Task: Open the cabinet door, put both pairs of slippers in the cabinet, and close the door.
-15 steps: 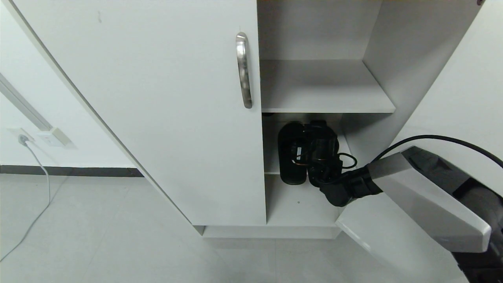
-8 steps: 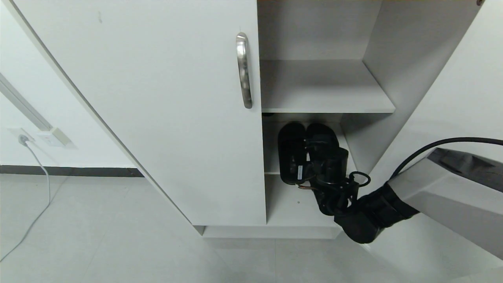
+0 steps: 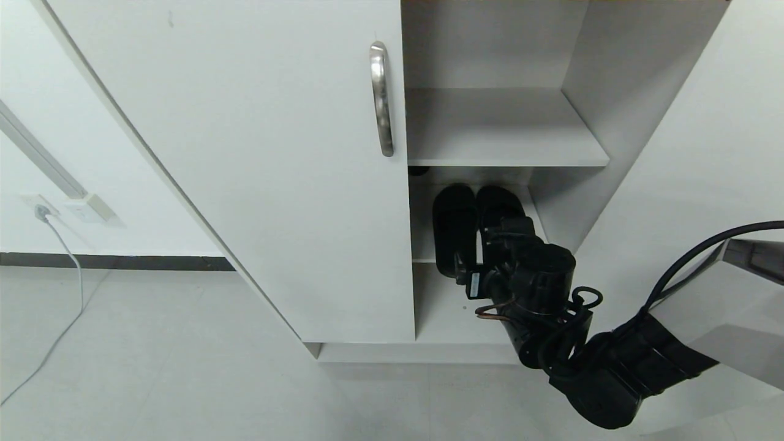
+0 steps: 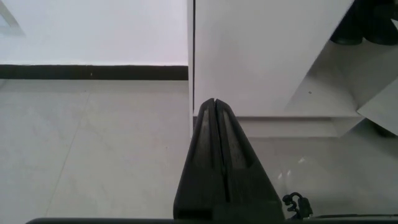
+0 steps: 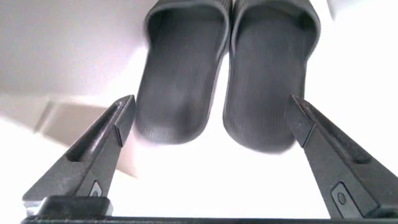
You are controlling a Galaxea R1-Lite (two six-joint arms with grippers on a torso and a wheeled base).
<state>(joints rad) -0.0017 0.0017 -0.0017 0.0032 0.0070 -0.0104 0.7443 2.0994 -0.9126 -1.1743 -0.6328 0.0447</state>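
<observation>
Slipper pair [image 3: 456, 220] lies side by side on middle shelf [image 3: 422, 236], frame centre. Right gripper [image 5: 211, 109] jaws apart, touching nothing: placement judged done. Left gripper [image 4: 214, 106] jaws together, idle.

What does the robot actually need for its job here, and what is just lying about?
Job: black slippers inside the cabinet; its open door; right gripper, open, in front of the slippers.
Just there: wall socket; grey cable; wall trunking.
</observation>
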